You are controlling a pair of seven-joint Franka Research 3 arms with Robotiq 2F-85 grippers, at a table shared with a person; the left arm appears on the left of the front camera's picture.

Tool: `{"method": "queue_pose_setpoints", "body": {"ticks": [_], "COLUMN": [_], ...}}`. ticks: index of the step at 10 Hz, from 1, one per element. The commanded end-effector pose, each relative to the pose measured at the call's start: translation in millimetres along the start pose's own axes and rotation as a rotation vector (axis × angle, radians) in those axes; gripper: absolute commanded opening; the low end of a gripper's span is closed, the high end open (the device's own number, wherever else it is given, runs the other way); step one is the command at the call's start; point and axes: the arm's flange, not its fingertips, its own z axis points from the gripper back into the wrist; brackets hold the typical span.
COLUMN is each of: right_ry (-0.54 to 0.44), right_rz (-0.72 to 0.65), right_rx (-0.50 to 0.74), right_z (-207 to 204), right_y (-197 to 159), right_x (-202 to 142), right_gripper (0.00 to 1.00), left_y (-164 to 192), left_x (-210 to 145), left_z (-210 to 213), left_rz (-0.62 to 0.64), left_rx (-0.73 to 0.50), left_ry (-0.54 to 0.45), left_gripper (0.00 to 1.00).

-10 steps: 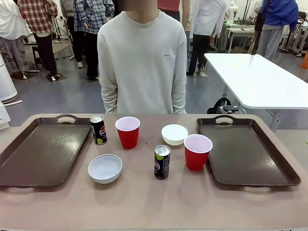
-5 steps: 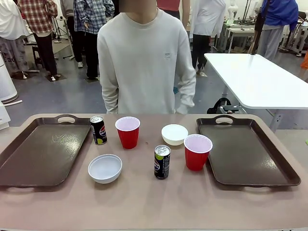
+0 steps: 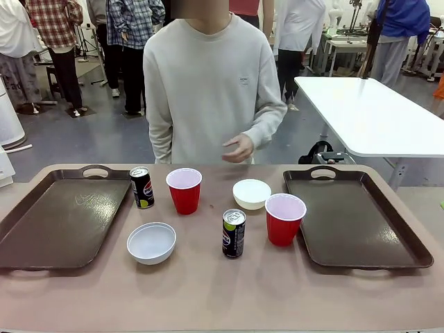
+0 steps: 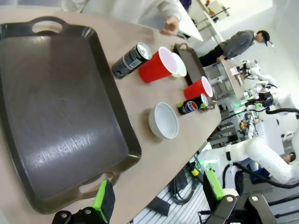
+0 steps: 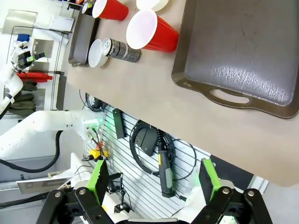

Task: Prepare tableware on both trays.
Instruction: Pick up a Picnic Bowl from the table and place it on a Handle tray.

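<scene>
Two dark brown trays lie on the table, the left tray (image 3: pixel 62 222) and the right tray (image 3: pixel 361 218), both bare. Between them stand two black Pepsi cans (image 3: pixel 142 187) (image 3: pixel 234 234), two red cups (image 3: pixel 184 190) (image 3: pixel 285 218) and two white bowls (image 3: pixel 151 243) (image 3: pixel 251 193). My left gripper (image 4: pixel 159 198) hangs open off the table's near edge by the left tray (image 4: pixel 51 107), holding nothing. My right gripper (image 5: pixel 153 179) is open off the table's near edge by the right tray (image 5: pixel 243 46), also holding nothing.
A person stands at the far side with one hand (image 3: pixel 239 148) raised above the table's far edge. A white table (image 3: pixel 374 114) stands behind on the right. Cables and a slatted panel (image 5: pixel 159 158) lie below the table edge.
The person has brought a hand forward from the side, now held in front of the body. The tableware and trays have not moved.
</scene>
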Motion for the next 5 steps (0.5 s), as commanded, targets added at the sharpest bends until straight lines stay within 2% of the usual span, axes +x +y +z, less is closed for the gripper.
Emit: {"method": "queue_pose_setpoints", "body": {"ticks": [1,5], "right_ry": [-0.004,-0.004], "right_rz": [-0.002,-0.002], "right_rx": [0.006,0.006], "right_z": [1.0,1.0], "right_y": [-1.6,-1.6], "right_x": [-0.9,-0.9], "right_gripper": [1.00,1.00], "left_y": [0.3,0.3], "left_x": [2.8,2.8], "left_z": [2.4,2.4], "left_rz": [-0.004,-0.004], "left_rx": [-0.016,-0.016], "left_ry": [0.002,0.002], "left_gripper": [1.00,1.00]}}
